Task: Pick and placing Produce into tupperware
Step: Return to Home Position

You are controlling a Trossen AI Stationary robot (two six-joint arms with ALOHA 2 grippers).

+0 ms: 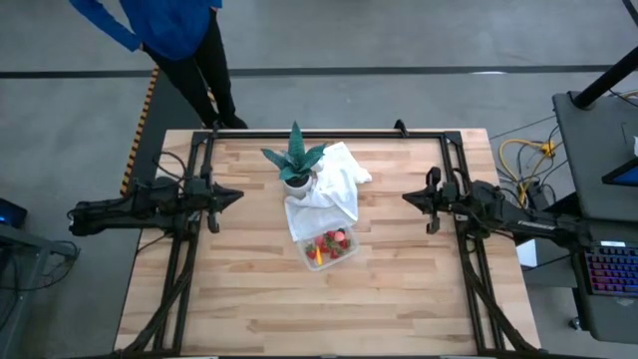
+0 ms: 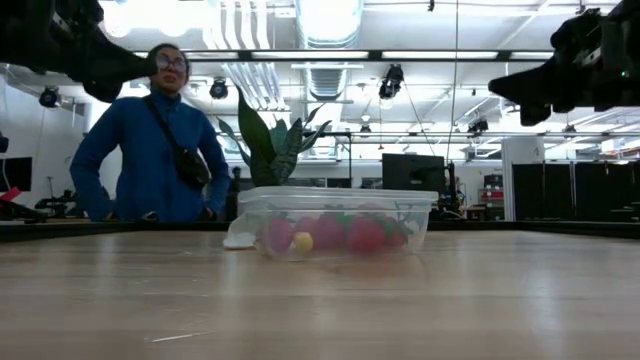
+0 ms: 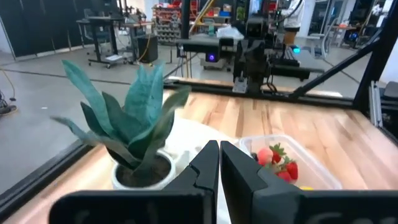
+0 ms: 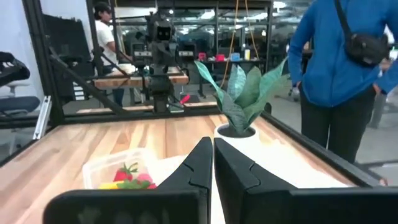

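The clear tupperware (image 1: 330,246) sits near the table's middle, with red, pink and yellow produce (image 1: 333,243) inside; it shows in the low view as tupperware (image 2: 340,222) with fruit (image 2: 365,236) behind its wall. My left gripper (image 1: 239,196) hovers shut over the table's left side, well clear of the tupperware; its own view shows the container ahead to the right (image 3: 292,168). My right gripper (image 1: 405,197) hovers shut over the right side, seen as the right gripper (image 4: 212,160) with the tupperware (image 4: 121,171) ahead.
A green spiky plant (image 1: 295,160) in a white pot stands on a white cloth (image 1: 334,187) just beyond the tupperware, toward the far edge. A person in blue (image 1: 174,40) stands past the table's far left corner. Bare wood (image 1: 399,289) lies around the container.
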